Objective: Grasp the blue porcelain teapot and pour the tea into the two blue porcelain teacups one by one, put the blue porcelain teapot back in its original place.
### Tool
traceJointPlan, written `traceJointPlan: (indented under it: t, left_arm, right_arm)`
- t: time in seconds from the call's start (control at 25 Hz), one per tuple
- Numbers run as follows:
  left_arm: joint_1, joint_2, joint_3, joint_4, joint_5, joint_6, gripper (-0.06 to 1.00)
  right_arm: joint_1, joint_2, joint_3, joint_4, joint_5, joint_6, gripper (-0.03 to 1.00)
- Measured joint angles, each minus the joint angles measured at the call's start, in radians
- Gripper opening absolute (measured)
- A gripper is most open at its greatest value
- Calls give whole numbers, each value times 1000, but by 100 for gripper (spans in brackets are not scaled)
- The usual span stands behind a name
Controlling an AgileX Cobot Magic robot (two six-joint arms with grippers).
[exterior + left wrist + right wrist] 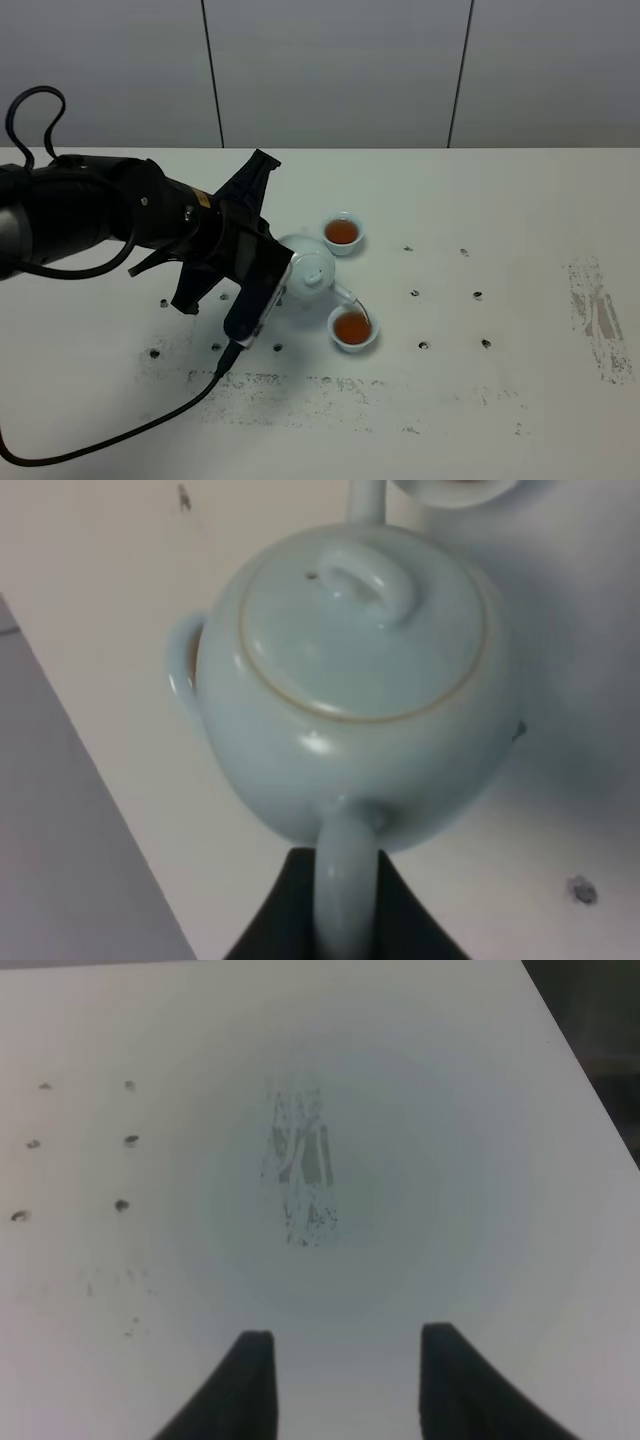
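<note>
A grey panelled wall backs the white bench, which is scuffed along its front and right edges. Mid-bench, the left end effector is clenched on the handle of the blue porcelain teapot, its spout at the front teacup. The back teacup stands just beside it, and both hold tea. The right end effector hangs released over the right-edge scuffs. Screw holes dot the middle.

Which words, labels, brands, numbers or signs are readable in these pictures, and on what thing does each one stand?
No text can be read.
The yellow sticker on the left arm: too small to read.
The blue porcelain teapot, the far teacup and the near teacup: no writing.
The table: only dark scuffs and holes, no signs.
</note>
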Motion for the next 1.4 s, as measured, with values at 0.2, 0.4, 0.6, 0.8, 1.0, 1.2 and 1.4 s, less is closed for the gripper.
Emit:
traceJointPlan:
  t: [0.2,0.4,0.6,0.8,1.0,1.2,1.4]
  left_arm:
    - [21,-6,-2,-11,76,-109,11]
    - [33,-6,-2,-50,126,-185,11]
    - [46,-6,-2,-68,128,-304,11]
    - [68,-9,1,-133,130,-378,11]
    - [84,-65,76,-263,81,-384,11]
    - [136,-121,164,-448,22,-387,11]
    - [152,-125,229,-652,-4,-386,11]
  right_arm:
    - [0,0,0,0,0,0,35]
    - [0,0,0,0,0,0,35]
    - [0,0,0,0,0,0,35]
    - [0,0,0,0,0,0,35]
    - [0,0,0,0,0,0,35]
    - [0,0,0,0,0,0,35]
    - [0,0,0,0,0,0,35]
